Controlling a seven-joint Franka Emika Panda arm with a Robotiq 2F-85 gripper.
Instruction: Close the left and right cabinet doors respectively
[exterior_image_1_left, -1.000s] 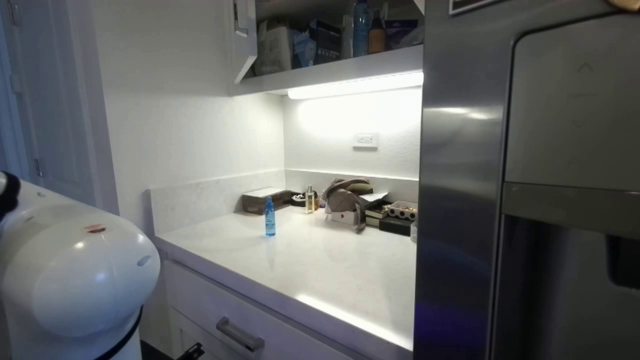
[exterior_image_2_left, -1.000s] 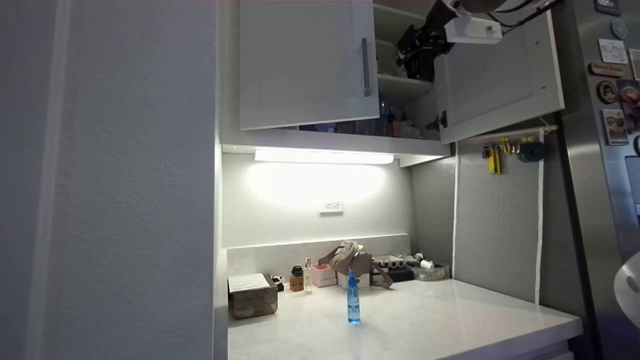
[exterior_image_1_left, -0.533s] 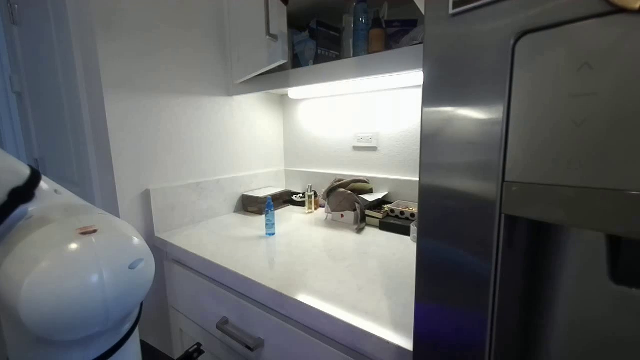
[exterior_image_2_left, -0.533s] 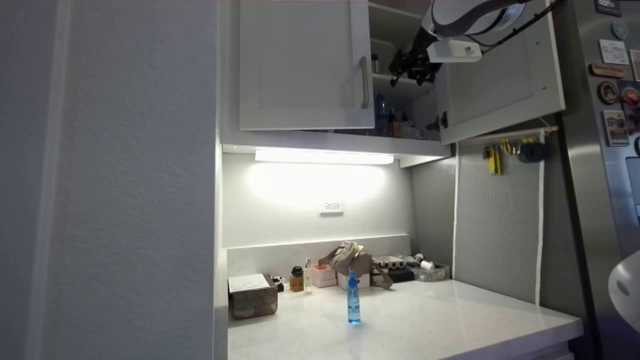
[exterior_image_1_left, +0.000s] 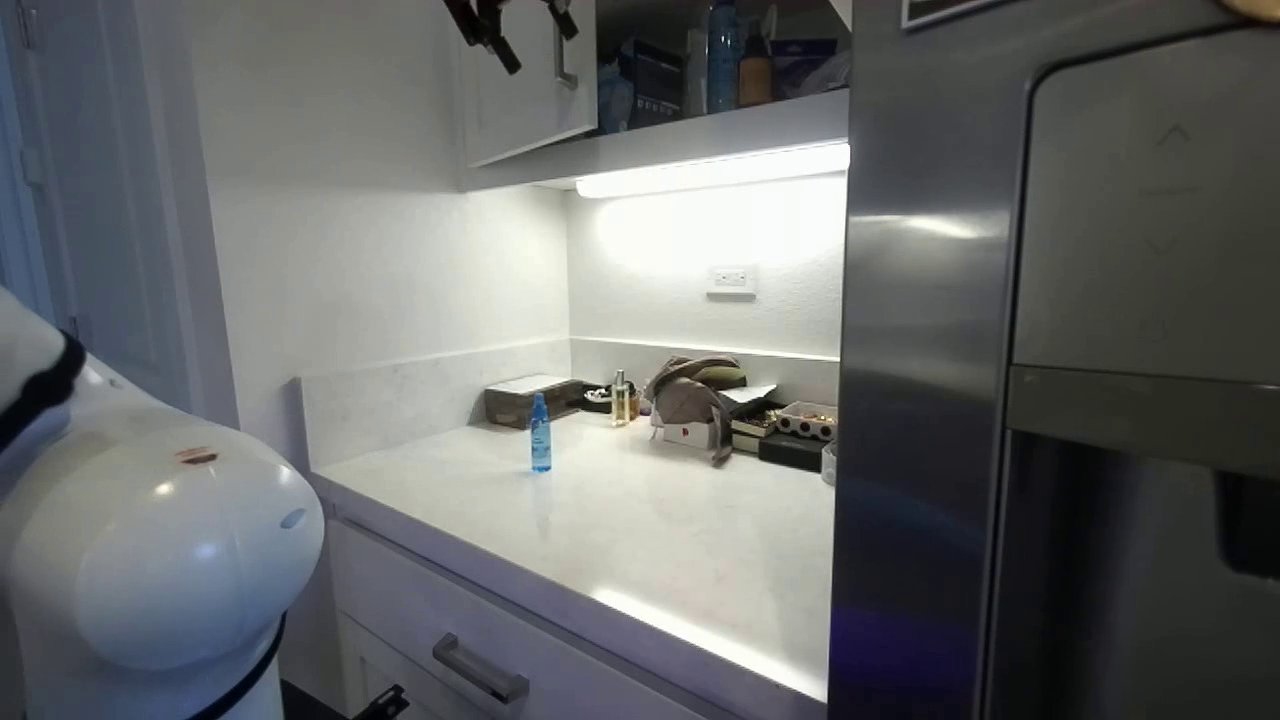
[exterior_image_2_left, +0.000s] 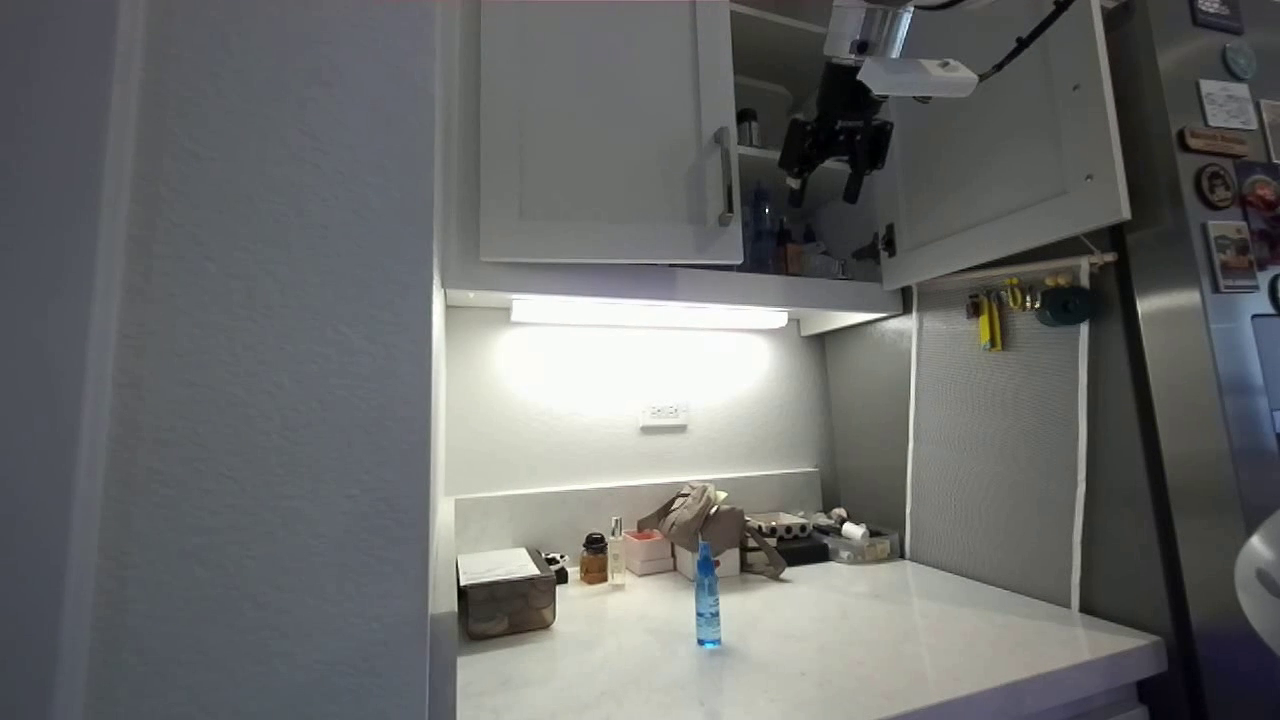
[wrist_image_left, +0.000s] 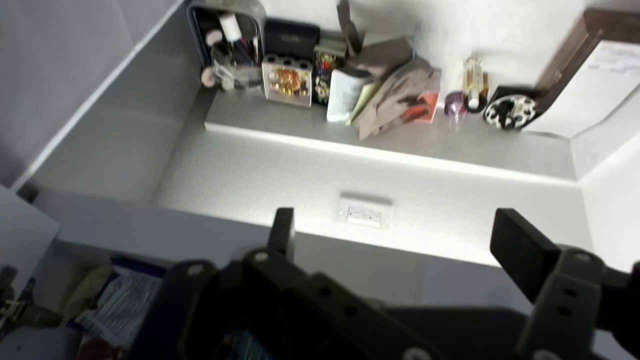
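The left cabinet door (exterior_image_2_left: 600, 130), a tall flat white panel with a grey metal bar handle (exterior_image_2_left: 725, 178), hangs partly open, its top cut off in both exterior views. The right cabinet door (exterior_image_2_left: 1020, 150), a matching white panel, stands swung wide toward the stainless-steel fridge (exterior_image_2_left: 1200, 340), its top cut off too and part of it behind the pale robot arm (exterior_image_2_left: 868, 32). In front of the dim opening of the white wall cabinet (exterior_image_2_left: 650, 283), between the doors, the black two-fingered pincer (exterior_image_2_left: 823, 192) points down, released, its fingers well apart.

Few of the cabinet's contents can be made out. A white-and-purple packet (wrist_image_left: 120, 300) carries print too blurred to read; the label (exterior_image_1_left: 541, 438) on the slim blue plastic spray bottle (exterior_image_2_left: 708, 605), upright on the white tabletop (exterior_image_1_left: 640, 540), is too small to read, and so is the lettering on the brown wooden fridge plaque (exterior_image_2_left: 1215, 140).

A clear plastic tray (exterior_image_2_left: 868, 550) holds a white cylinder (wrist_image_left: 230, 27) among jumbled small pieces (wrist_image_left: 237, 72), hard to tell apart. A white polka-dotted box (wrist_image_left: 287, 61) contains gold and orange bits (wrist_image_left: 290, 82). Rounded pale shapes (exterior_image_2_left: 522, 614) show through a smoky translucent box (exterior_image_2_left: 510, 588); a taupe fabric bag (exterior_image_2_left: 690, 515) partly hides a small white box (exterior_image_2_left: 688, 563).
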